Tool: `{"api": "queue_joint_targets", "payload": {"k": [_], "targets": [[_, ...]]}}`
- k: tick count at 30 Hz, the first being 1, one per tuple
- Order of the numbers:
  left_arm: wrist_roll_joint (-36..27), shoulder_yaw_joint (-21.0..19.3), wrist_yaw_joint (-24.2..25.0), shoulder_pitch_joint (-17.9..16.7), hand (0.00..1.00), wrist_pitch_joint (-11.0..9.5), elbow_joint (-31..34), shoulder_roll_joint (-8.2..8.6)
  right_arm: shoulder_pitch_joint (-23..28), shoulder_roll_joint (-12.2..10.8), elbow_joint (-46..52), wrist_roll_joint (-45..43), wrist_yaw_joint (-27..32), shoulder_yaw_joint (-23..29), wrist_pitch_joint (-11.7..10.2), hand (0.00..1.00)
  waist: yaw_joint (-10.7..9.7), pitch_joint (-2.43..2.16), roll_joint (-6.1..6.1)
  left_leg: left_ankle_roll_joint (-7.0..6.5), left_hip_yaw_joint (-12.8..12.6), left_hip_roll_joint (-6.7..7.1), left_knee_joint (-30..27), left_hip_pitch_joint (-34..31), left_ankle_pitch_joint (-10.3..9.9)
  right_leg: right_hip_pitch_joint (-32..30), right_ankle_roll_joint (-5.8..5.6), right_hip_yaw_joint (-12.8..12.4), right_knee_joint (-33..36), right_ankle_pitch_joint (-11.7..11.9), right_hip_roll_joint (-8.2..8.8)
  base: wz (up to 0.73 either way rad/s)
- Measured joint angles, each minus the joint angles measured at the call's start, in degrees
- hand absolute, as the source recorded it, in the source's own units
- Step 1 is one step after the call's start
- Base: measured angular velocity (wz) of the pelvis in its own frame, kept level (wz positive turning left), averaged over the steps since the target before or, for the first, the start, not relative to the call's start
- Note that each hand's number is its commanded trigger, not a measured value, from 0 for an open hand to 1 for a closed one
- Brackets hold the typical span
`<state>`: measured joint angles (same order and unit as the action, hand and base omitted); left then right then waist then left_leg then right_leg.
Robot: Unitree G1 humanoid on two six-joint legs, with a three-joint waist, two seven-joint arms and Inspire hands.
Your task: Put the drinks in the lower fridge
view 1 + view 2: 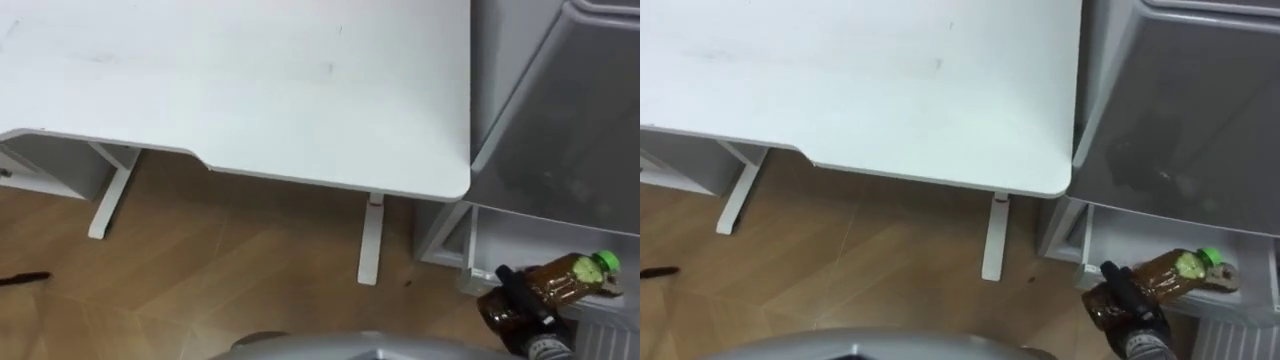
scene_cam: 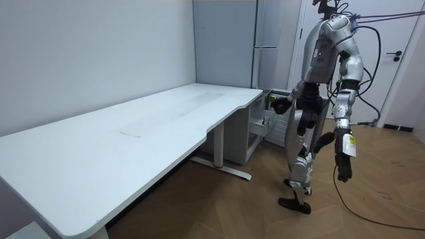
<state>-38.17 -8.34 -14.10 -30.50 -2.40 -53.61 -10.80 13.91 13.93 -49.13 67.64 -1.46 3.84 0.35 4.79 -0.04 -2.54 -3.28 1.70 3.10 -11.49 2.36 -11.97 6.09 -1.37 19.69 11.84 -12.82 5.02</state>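
Currently the right hand [image 1: 527, 306] is clamped round the body of a brown clear-plastic drink bottle [image 1: 562, 280]. The bottle is tilted, with its green screw cap [image 1: 604, 264] up and away from the hand. Just beyond the hand is the open, white-lined lower compartment [image 1: 520, 235] of the tall grey fridge [image 1: 570, 130]. The bottle sits at its opening; can't tell if it is inside yet. The white rectangular desk [image 1: 250, 90] is left of the hand, apart from it. The left hand [image 2: 344, 169] hangs at the robot's side, well clear of the bottle; it is open.
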Motion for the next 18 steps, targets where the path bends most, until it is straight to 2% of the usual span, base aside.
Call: {"api": "queue_joint_targets", "payload": {"k": [2,3,5,7,8,14,18], "targets": [[0.11,1.84,1.47,1.59,0.0,1.04,-0.33,0.35,-1.16,-0.01,-0.03,2.35,0.06,-0.02,0.6,1.0,-0.32,0.06,0.07,-0.02,0.06,0.13,-0.69,-1.64,0.01,-1.75,0.06,0.01,1.15,-0.27,0.11,0.05],[0.88,3.11,2.66,3.4,0.0,2.34,-1.05,0.36,-2.18,-0.04,-0.05,3.97,0.07,-0.1,1.13,1.0,-0.76,0.23,0.02,-0.03,0.04,0.14,-1.36,-2.8,0.04,-2.69,0.08,0.08,1.6,-0.27,0.07,0.06],[2.57,4.36,4.43,5.89,0.0,3.49,-1.93,0.29,-3.39,-0.32,-0.07,5.68,0.08,-0.44,1.46,1.0,-1.04,0.28,0.09,-0.05,0.02,0.11,-1.99,-4.01,0.07,-4.07,0.18,-0.21,2.24,-0.31,0.08,-0.02],[2.87,5.61,5.4,8.47,0.0,4.17,-2.19,0.3,-6.1,-0.31,-1.13,7.32,0.07,-0.93,1.8,1.0,-1.2,0.28,0.2,-0.06,-0.26,0.04,-2.46,-6.0,0.07,-6.5,0.33,-1.16,3.38,-0.4,0.1,-0.15],[2.83,5.93,6.05,10.36,0.0,4.58,-2.27,0.29,-8.66,-0.32,-3.16,8.5,0.2,-1.08,1.9,1.0,-1.27,0.44,0.31,-0.08,-0.84,-0.1,-3.25,-7.55,0.13,-8.38,0.52,-2.35,4.15,-0.32,-0.02,-0.21],[2.84,10.45,7.52,20.09,0.0,4.6,-3.74,0.24,-18.65,-0.62,-8.27,13.04,3.1,-1.28,1.88,1.0,-1.49,0.99,0.76,-0.28,-3.07,-0.43,-6.73,-15.59,0.59,-17.88,1.16,-5.0,8.69,0.1,0.29,-0.17],[2.99,12.27,8.55,26.22,0.0,4.63,-8.11,0.41,-25.52,-0.49,-11.31,14.1,4.98,-0.12,1.58,1.0,-1.07,1.62,1.3,-0.38,-4.81,-0.51,-9.89,-21.7,0.64,-24.87,1.39,-6.88,12.34,0.24,0.83,-0.18]]}}
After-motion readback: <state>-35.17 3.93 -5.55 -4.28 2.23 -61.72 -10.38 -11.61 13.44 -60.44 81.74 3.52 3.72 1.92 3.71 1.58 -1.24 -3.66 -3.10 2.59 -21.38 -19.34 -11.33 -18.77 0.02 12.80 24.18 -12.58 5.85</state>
